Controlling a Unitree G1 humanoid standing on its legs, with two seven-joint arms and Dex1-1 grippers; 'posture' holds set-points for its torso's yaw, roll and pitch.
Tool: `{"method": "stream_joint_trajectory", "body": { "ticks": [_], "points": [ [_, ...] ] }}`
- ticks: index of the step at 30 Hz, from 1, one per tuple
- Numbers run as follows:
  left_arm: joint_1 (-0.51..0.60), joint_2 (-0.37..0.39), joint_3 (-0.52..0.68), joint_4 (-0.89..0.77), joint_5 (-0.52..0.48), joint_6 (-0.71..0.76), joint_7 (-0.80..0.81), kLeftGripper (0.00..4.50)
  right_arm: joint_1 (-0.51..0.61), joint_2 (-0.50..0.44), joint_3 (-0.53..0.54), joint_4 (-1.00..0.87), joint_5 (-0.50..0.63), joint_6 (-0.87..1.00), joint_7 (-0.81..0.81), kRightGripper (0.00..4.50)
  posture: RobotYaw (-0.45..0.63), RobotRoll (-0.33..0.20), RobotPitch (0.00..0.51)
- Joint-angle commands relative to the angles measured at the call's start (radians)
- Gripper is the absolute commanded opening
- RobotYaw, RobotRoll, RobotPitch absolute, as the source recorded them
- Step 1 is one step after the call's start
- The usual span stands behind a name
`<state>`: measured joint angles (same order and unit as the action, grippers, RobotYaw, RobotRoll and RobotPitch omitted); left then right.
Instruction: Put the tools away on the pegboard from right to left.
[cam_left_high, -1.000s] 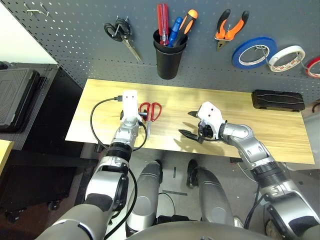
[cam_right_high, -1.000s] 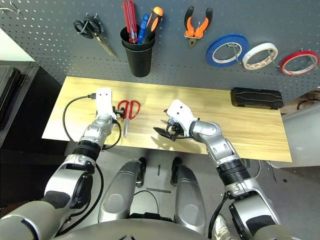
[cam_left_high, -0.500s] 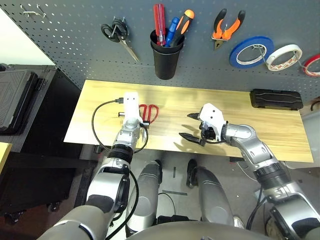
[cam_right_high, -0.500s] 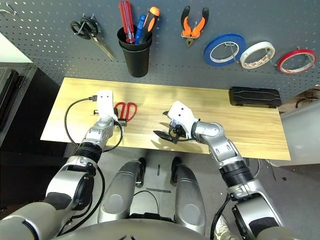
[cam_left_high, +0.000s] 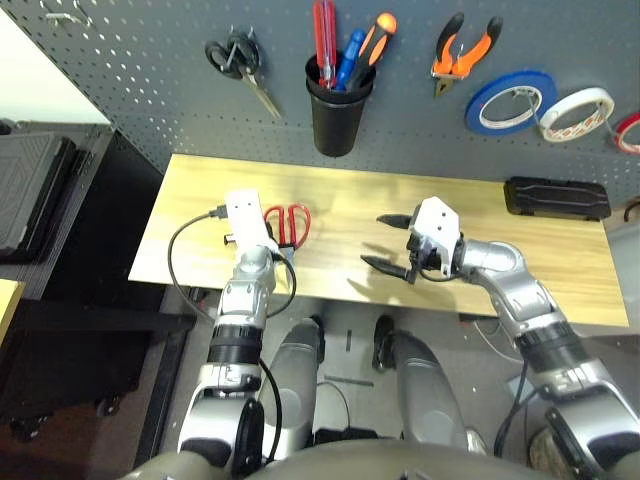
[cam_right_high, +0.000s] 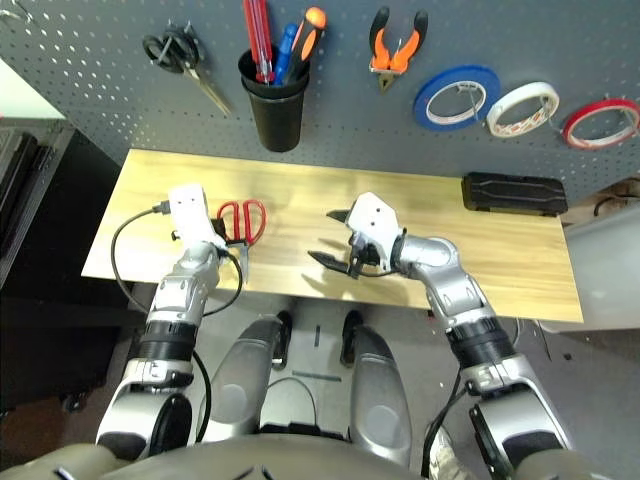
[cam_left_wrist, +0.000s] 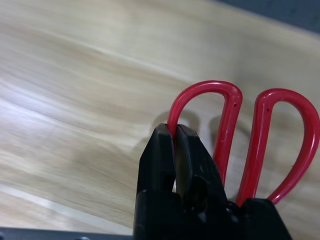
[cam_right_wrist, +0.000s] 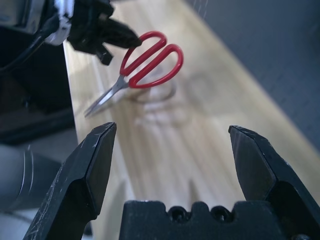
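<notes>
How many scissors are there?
2. The red-handled scissors are at the table, with one handle loop pinched in the left gripper. The black-handled scissors hang on the pegboard, left of the black cup.

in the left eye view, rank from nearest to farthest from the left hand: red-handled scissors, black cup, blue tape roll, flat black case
1. Red-handled scissors: pinched in the left hand.
2. Black cup: on the pegboard, up and to the right.
3. Blue tape roll and flat black case, both far right: too close to call.
</notes>
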<state>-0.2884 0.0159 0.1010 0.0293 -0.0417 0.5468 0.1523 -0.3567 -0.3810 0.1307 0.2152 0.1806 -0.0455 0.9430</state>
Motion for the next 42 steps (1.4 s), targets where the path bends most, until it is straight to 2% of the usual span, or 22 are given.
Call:
{"method": "stream_joint_trajectory", "body": {
  "ticks": [1, 6, 12, 25, 33, 42],
  "points": [
    [0.054, 0.007, 0.004, -0.140, -0.024, -0.003, -0.039, 0.04, 0.000, -0.010, -0.045, 0.046, 0.046, -0.085, 0.039, 4.50, 0.28, 0.000, 0.284],
    [0.106, 0.020, 0.015, -0.280, -0.068, -0.074, -0.103, 0.04, -0.043, 0.000, -0.099, 0.094, 0.113, -0.156, 0.086, 4.50, 0.31, 0.000, 0.270],
    [0.130, 0.037, 0.040, -0.395, -0.137, -0.143, -0.178, 0.04, -0.073, -0.007, -0.159, 0.067, 0.231, -0.128, 0.154, 4.50, 0.33, 0.000, 0.257],
    [0.022, 0.114, 0.119, -0.557, -0.261, -0.045, -0.189, 0.04, -0.155, -0.194, -0.285, -0.027, 0.448, 0.126, 0.305, 4.50, 0.33, 0.000, 0.245],
    [-0.092, 0.147, 0.161, -0.537, -0.298, -0.003, -0.174, 0.04, -0.245, -0.258, -0.329, -0.006, 0.479, 0.211, 0.336, 4.50, 0.31, 0.000, 0.241],
    [-0.175, 0.181, 0.171, -0.486, -0.314, 0.008, -0.181, 0.04, -0.288, -0.256, -0.333, 0.006, 0.465, 0.215, 0.328, 4.50, 0.29, 0.000, 0.235]
  ]
}}
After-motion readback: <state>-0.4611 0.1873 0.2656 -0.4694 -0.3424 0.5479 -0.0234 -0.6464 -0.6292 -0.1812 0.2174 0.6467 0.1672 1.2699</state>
